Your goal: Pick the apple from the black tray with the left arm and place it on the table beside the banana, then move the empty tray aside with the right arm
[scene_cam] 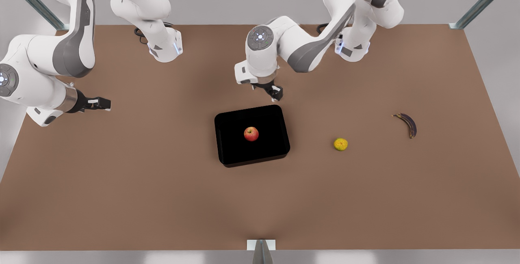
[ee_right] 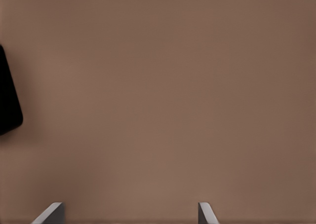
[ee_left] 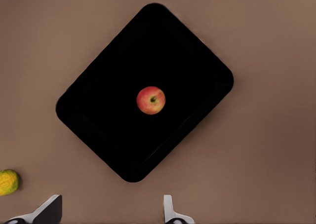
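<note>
At the far left of the front view the right tool (scene_cam: 106,104) hangs above bare desk (scene_cam: 122,182), well apart from the tray; this arm waits. In the right wrist view its two fingertips (ee_right: 52,211) stand wide apart with nothing between them, and a corner of the black tray (ee_right: 7,100) shows over the brown surface.

Moving rightward, the black tray (scene_cam: 231,150) lies flat near the middle of the frame, slightly turned against the desk's edges. The apple (scene_cam: 251,133) sits inside it, close to the centre, red with a yellowish blush, touching no rim.

Just above the tray's upper right corner in the front view hangs the left tool (scene_cam: 276,91), pointing down, clear of both tray and apple. The left wrist view looks down on the black tray (ee_left: 98,110) as a diamond with the apple (ee_left: 150,100) in its middle, stem end up — and the tool's fingertips (ee_left: 49,209) are spread open, empty, with desk beneath them.

Farther right on the desk rests a yellow-orange, green-mottled round fruit (scene_cam: 340,144), well apart from the tray; it also appears in the left wrist view (ee_left: 8,181). Right of it, in the middle right of the front view, lies the banana (scene_cam: 408,123) — dark brown-purple, curved, alone on the desk.
</note>
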`<move>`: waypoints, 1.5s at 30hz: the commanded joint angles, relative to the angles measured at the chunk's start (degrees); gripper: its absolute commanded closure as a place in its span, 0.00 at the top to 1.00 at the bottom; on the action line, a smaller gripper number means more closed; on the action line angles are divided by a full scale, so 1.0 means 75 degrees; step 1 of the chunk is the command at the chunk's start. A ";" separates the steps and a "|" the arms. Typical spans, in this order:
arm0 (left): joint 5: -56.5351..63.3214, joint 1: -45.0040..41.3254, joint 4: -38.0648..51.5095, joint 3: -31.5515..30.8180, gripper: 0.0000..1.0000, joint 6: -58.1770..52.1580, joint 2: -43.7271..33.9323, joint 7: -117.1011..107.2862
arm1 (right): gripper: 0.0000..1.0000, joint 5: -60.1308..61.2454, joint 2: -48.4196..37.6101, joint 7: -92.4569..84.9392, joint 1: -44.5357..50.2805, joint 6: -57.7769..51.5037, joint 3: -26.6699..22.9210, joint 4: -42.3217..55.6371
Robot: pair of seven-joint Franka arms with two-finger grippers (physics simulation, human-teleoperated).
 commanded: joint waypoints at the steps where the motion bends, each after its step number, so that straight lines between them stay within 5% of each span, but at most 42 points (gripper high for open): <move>1: 0.0393 -0.0295 0.0058 0.0002 1.00 0.0580 0.0423 -0.6273 | 1.00 0.0005 0.0000 -0.0043 0.0000 -0.0003 -0.0001 -0.0004; 6: 0.0476 -0.0295 -0.0095 0.0072 1.00 0.1541 0.1115 -0.8806 | 1.00 0.0017 -0.0012 -0.0043 0.0000 -0.0003 -0.0001 -0.0004; 16: 0.0335 0.0267 0.0116 0.0131 1.00 0.4131 0.2416 -0.7951 | 1.00 0.0005 0.0000 -0.0043 0.0000 -0.0003 -0.0001 -0.0004; 22: 0.1448 0.0162 0.0386 0.0178 1.00 0.4131 0.2896 -0.7881 | 1.00 0.0005 0.0000 -0.0043 0.0000 -0.0003 -0.0001 -0.0004; 28: 0.1518 -0.0201 -0.0622 0.0166 1.00 0.4939 0.2885 -0.7470 | 1.00 0.0017 0.0000 -0.0043 -0.0012 -0.0003 -0.0001 -0.0004; 45: 0.1706 -0.0295 -0.0997 0.0190 1.00 0.5104 0.3107 -0.7424 | 1.00 0.0017 0.0023 -0.0043 -0.0012 -0.0003 -0.0001 0.0008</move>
